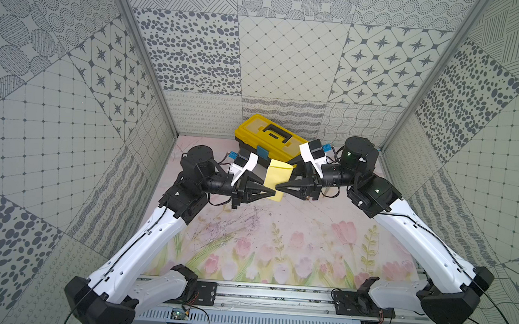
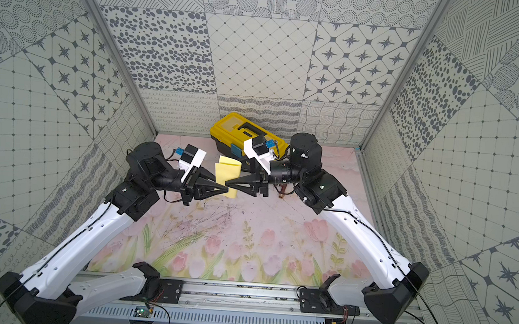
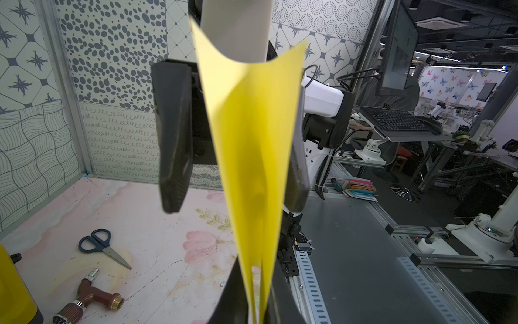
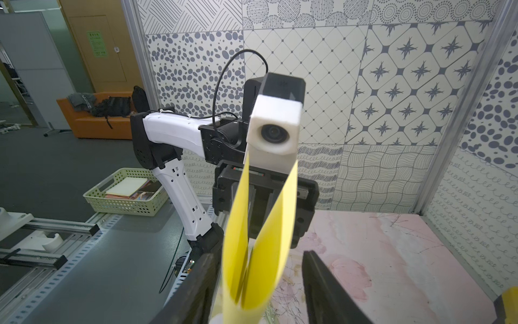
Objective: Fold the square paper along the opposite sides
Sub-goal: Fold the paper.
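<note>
The square paper point(image 1: 277, 178) point(image 2: 227, 173) is a pale-yellow sheet bent double and held up in the air in front of the toolbox. My left gripper point(image 1: 272, 193) point(image 2: 227, 190) point(image 3: 256, 308) is shut on the paper point(image 3: 249, 140), with both layers pinched between its fingertips. My right gripper point(image 1: 278, 186) point(image 2: 226, 182) point(image 4: 260, 280) faces it tip to tip and is open. Its fingers point(image 4: 201, 286) stand on either side of the paper's rounded bend point(image 4: 269, 246), and one finger point(image 3: 173, 140) is well clear of the sheet.
A yellow-and-black toolbox point(image 1: 269, 135) point(image 2: 241, 130) stands at the back of the floral mat. Scissors point(image 3: 103, 246) and a brown brass tap point(image 3: 92, 294) point(image 2: 282, 191) lie on the mat under the right arm. Patterned walls close three sides.
</note>
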`<state>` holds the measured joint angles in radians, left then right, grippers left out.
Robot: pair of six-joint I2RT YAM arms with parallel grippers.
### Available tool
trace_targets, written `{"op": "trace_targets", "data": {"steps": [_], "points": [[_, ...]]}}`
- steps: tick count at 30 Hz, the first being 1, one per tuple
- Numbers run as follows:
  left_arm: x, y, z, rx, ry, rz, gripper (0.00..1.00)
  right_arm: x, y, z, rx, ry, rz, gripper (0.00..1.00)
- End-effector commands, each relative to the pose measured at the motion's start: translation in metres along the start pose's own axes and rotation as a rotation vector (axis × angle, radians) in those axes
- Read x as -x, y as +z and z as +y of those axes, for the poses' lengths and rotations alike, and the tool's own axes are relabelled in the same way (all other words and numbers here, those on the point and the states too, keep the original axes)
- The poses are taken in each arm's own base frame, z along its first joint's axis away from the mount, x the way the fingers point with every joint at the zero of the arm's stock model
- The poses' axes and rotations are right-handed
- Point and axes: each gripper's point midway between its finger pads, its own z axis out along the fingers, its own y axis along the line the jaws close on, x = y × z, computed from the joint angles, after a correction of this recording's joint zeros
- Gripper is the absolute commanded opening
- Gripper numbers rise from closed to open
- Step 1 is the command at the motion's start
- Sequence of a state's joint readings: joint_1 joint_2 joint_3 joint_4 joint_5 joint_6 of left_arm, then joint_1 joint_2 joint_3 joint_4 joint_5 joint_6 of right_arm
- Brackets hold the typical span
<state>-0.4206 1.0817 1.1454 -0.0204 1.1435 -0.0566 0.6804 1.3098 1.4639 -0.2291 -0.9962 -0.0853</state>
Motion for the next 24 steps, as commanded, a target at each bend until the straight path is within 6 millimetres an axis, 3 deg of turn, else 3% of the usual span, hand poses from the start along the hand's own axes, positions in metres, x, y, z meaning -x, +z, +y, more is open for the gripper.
{"op": "trace_targets", "data": {"steps": [1,8,14,21,24], "points": [[0.002,-0.001,0.003,0.038,0.022,0.004,0.12,0.017,-0.010,0.002,-0.038,-0.053,-0.032,0.60],[-0.010,-0.005,0.012,0.119,0.023,0.052,0.19,0.026,-0.029,-0.010,-0.197,-0.120,0.022,0.66],[-0.033,-0.008,0.038,0.249,-0.014,0.129,0.21,0.032,-0.034,-0.021,-0.277,-0.132,0.126,0.65],[-0.050,-0.008,0.054,0.289,-0.064,0.188,0.21,0.031,-0.021,-0.026,-0.250,-0.155,0.262,0.50],[-0.053,-0.010,0.054,0.301,-0.059,0.204,0.21,0.028,-0.022,-0.026,-0.239,-0.172,0.348,0.49]]}}
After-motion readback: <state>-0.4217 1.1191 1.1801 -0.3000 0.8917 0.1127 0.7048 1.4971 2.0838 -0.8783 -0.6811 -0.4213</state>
